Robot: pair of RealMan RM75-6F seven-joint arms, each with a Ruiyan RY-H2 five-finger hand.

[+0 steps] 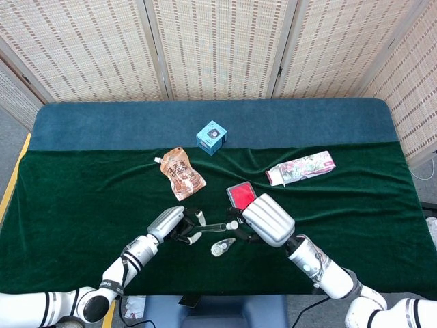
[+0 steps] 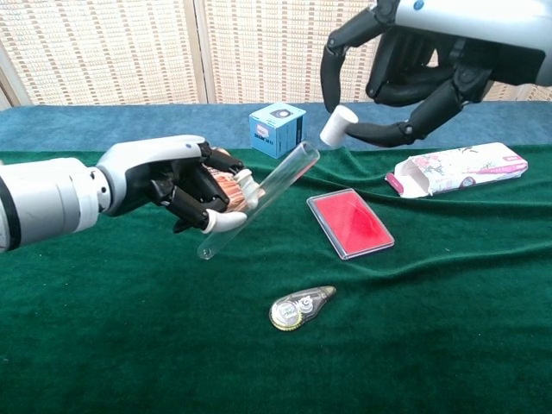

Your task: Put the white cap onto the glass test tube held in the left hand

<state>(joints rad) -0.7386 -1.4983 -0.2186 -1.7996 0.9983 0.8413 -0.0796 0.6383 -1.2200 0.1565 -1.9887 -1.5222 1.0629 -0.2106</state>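
1. White cap (image 2: 339, 127): pinched in the right hand (image 2: 412, 73) between thumb and fingertips, held in the air just right of and slightly above the tube mouth. Not touching it; a small gap shows in the chest view.
2. Glass test tube (image 2: 259, 200): gripped low on its body by the left hand (image 2: 177, 184), tilted with the open end up and to the right, closed end down-left. It looks empty.
3. Left hand: fingers curled around the tube, holding it off the table. Right hand: other fingers curled in toward the palm.
4. Step, as I read it: final approach and alignment. Cap is not seated yet.
5. Next move likely needs the cap's open side turned to match the tube's axis, then pushed down-left along that axis. Cannot tell from here which way the cap opening faces.
6. Around: tape dispenser (image 2: 299, 308) near on the green cloth (image 2: 448, 328), red case (image 2: 349, 223) right of the tube, blue box (image 2: 278, 128) far behind, floral carton (image 2: 457, 169) far right, brown pouch (image 1: 182, 173) behind the left hand.
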